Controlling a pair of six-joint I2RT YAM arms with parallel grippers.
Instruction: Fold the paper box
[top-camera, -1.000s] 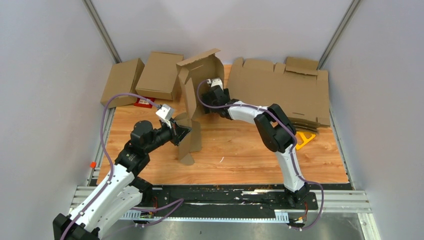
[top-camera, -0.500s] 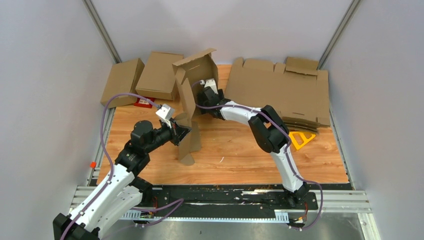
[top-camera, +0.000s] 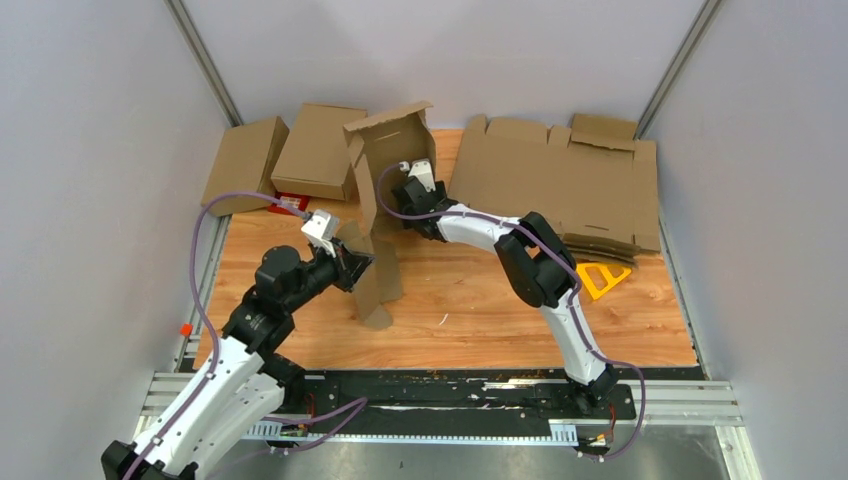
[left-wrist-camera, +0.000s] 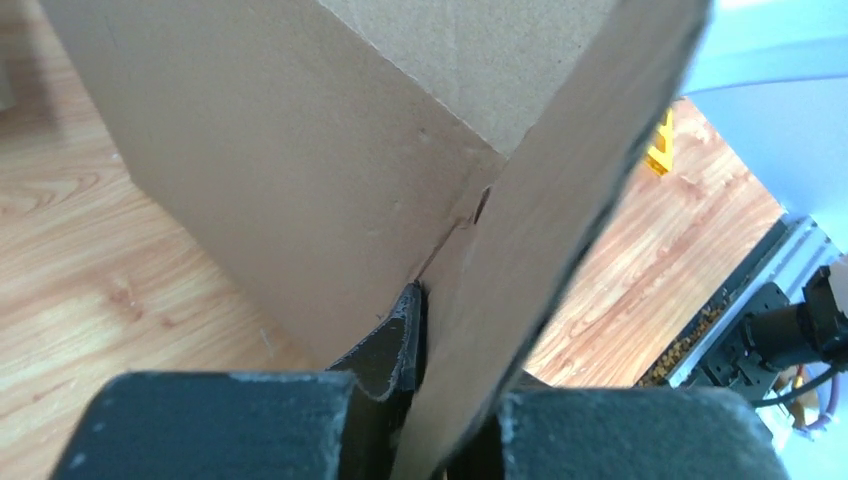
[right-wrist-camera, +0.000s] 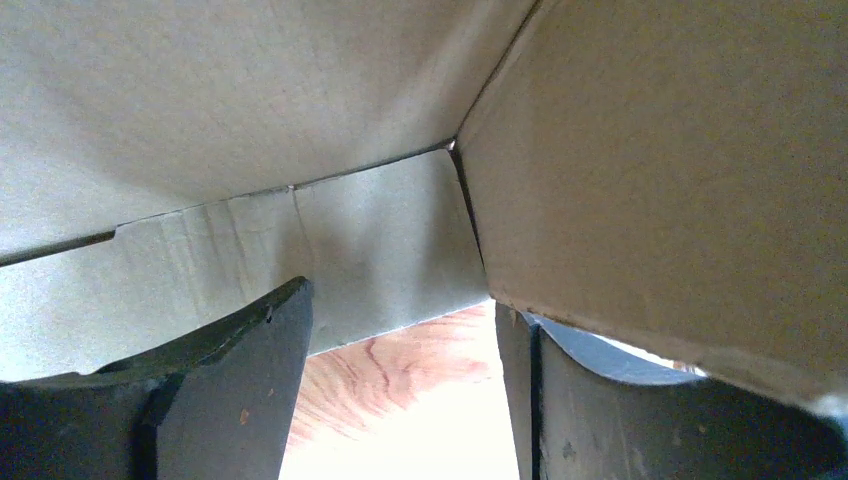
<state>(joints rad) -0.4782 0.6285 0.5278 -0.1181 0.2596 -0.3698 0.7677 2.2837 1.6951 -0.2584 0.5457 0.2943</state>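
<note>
Left gripper (left-wrist-camera: 430, 390) pinches paper box (top-camera: 392, 145) flap; right gripper (right-wrist-camera: 400, 380) gapes inside (wooden table (top-camera: 480, 310), grey walls (top-camera: 90, 150)).

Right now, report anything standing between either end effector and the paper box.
Nothing visible does. The left end effector pinches a flap of the paper box; the right end effector sits inside it, jaws open.

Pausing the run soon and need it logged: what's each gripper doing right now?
Left gripper: closed, pinching a flap of the paper box.
Right gripper: open, inside the paper box, gripping nothing.
</note>
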